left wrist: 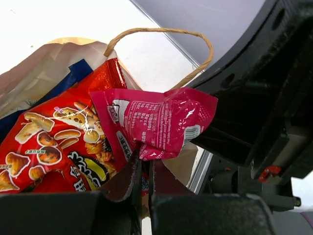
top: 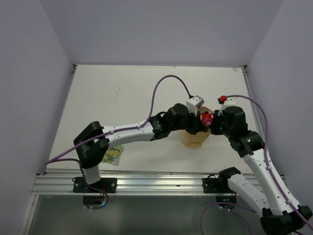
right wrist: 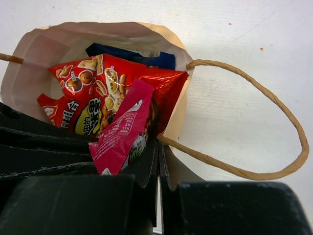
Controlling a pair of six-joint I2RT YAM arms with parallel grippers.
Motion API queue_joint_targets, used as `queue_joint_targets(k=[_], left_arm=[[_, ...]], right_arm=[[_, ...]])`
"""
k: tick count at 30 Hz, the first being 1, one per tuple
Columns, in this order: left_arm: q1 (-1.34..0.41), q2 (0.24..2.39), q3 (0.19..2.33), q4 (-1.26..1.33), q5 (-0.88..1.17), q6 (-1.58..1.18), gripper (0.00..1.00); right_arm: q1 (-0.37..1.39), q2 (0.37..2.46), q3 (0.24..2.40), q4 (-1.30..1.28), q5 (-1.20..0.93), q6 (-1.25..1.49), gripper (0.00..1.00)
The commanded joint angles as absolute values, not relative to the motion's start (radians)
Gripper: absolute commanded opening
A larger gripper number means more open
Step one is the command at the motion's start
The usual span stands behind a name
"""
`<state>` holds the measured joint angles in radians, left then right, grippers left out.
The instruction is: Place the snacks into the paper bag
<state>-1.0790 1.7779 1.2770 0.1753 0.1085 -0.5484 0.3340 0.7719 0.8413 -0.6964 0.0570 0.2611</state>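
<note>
The tan paper bag (top: 192,138) stands between both arms with its mouth open (right wrist: 73,39). Inside it lie a red snack packet (right wrist: 93,93) and a blue one (right wrist: 132,54). My left gripper (left wrist: 145,161) is shut on the lower edge of a small pink packet (left wrist: 156,125) and holds it over the bag's mouth, against the red packet (left wrist: 54,147). The pink packet (top: 208,118) shows at the bag's top. My right gripper (right wrist: 159,144) is shut on the bag's rim where a loop handle (right wrist: 254,98) joins. A small green packet (top: 113,154) lies on the table by the left arm's base.
The loop handle (left wrist: 161,32) at my right gripper arches above the pink packet. The right arm's black body (left wrist: 264,98) sits close beside the left gripper. An aluminium rail (top: 156,183) runs along the near edge, and walls close in the table on three sides.
</note>
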Motion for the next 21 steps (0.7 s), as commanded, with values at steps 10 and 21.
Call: queue_joint_targets(k=[10,21], left_arm=[[-1.081,1.907,1.598,-0.220,-0.051,-0.615,0.00],[-1.111,1.628,1.384,-0.268,-0.241,-0.612,0.52]], right_arm=[[0.344,0.764,0.834,-0.686,0.012,0.265,0.00],[0.344,0.764,0.834,-0.684,0.014,0.265,0.00]])
